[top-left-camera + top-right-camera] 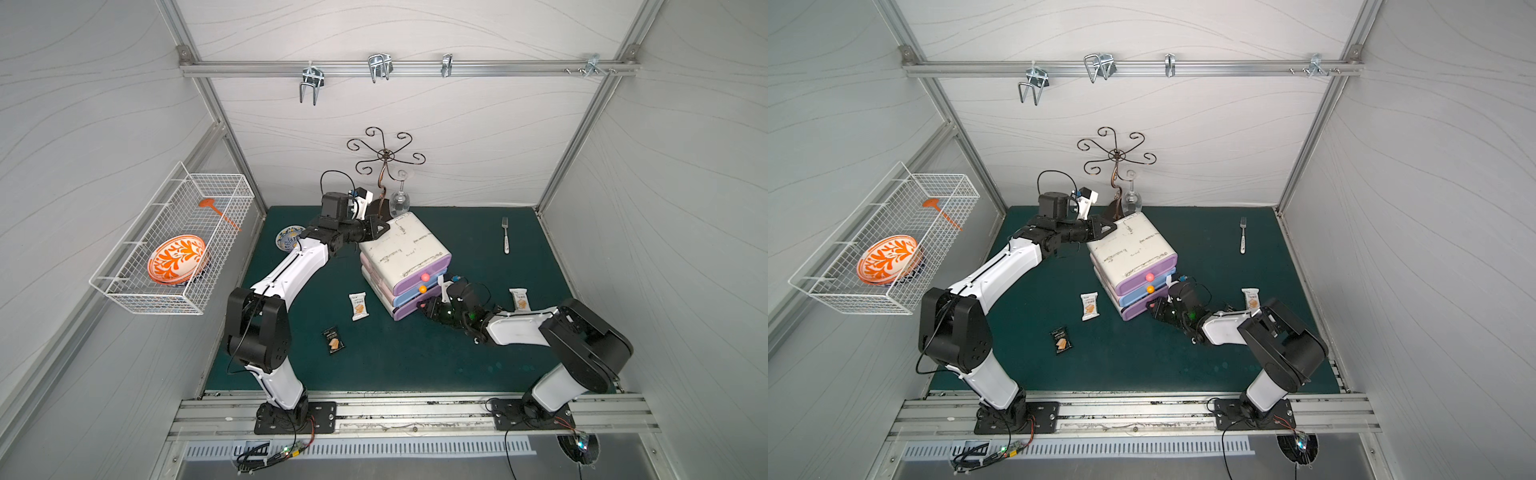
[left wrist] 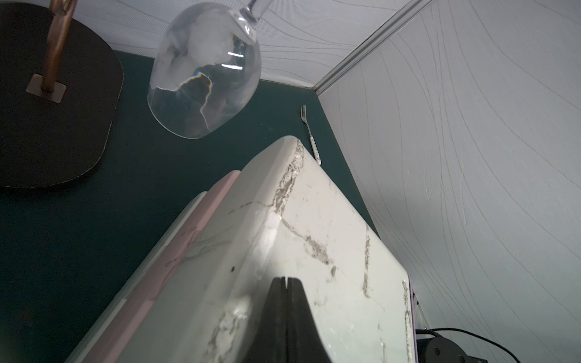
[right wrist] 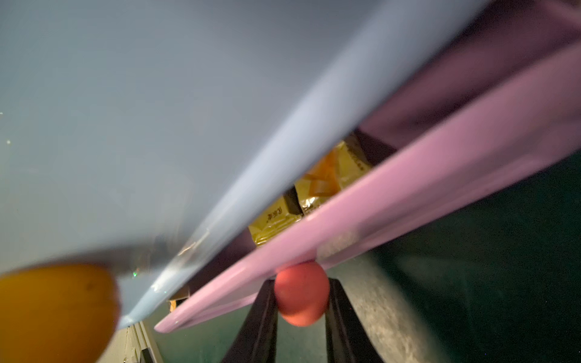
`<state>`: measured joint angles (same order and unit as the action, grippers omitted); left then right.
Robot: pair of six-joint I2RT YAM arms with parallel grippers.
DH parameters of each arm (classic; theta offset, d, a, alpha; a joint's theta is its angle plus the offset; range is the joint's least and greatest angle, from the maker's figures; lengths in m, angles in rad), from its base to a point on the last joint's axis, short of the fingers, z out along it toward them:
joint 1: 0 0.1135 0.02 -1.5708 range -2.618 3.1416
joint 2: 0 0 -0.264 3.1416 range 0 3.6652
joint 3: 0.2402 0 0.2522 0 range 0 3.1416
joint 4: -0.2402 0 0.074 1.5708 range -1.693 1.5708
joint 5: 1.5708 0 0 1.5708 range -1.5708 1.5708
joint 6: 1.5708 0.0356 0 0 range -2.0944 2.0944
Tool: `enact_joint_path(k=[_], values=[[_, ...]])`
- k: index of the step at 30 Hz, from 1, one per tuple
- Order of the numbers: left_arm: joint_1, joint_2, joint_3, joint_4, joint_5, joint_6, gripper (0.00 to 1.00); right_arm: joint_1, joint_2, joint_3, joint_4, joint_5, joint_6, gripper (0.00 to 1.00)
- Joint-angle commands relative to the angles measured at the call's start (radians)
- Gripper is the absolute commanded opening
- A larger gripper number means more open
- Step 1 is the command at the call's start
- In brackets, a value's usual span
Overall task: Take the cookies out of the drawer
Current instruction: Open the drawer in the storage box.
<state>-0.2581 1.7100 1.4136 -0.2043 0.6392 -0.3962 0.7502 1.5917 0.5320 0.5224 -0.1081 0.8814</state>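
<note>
Clamps right jaws on the red knob [image 3: 301, 292] of the lowest purple drawer [image 3: 408, 201], standing slightly out. Rests closed, empty left jaws on the drawer unit [image 2: 314, 235]. Shows yellow cookies [image 3: 276, 220] inside that drawer; two white packets [image 1: 358, 306] and a black packet [image 1: 333, 340] on the counter [image 1: 415, 361].

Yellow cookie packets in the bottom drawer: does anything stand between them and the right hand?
Yes. The right hand is shut on the red knob outside the purple drawer front, which stands between it and the yellow packets. The blue drawer above covers them; only a narrow gap is open.
</note>
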Motion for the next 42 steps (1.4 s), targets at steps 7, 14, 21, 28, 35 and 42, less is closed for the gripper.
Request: enact_joint_path(k=[7,14,21,28,35,42], values=[[0.005,0.053,-0.058,-0.199,-0.075,0.0,0.07,0.021,0.076,-0.01,-0.101,-0.064,0.001,0.0],[0.005,0.046,-0.068,-0.195,-0.082,-0.011,0.07,0.051,-0.015,-0.074,-0.133,-0.026,0.014,0.0],[0.005,0.043,-0.065,-0.197,-0.084,-0.024,0.07,0.094,-0.144,-0.148,-0.204,0.027,0.042,0.0],[0.005,0.032,-0.086,-0.193,-0.084,-0.036,0.07,0.185,-0.232,-0.2,-0.268,0.088,0.093,0.0],[0.005,0.015,-0.105,-0.201,-0.084,-0.048,0.07,0.296,-0.322,-0.211,-0.376,0.18,0.17,0.0],[0.005,0.0,-0.121,-0.202,-0.077,-0.061,0.07,0.352,-0.452,-0.24,-0.478,0.239,0.23,0.0]])
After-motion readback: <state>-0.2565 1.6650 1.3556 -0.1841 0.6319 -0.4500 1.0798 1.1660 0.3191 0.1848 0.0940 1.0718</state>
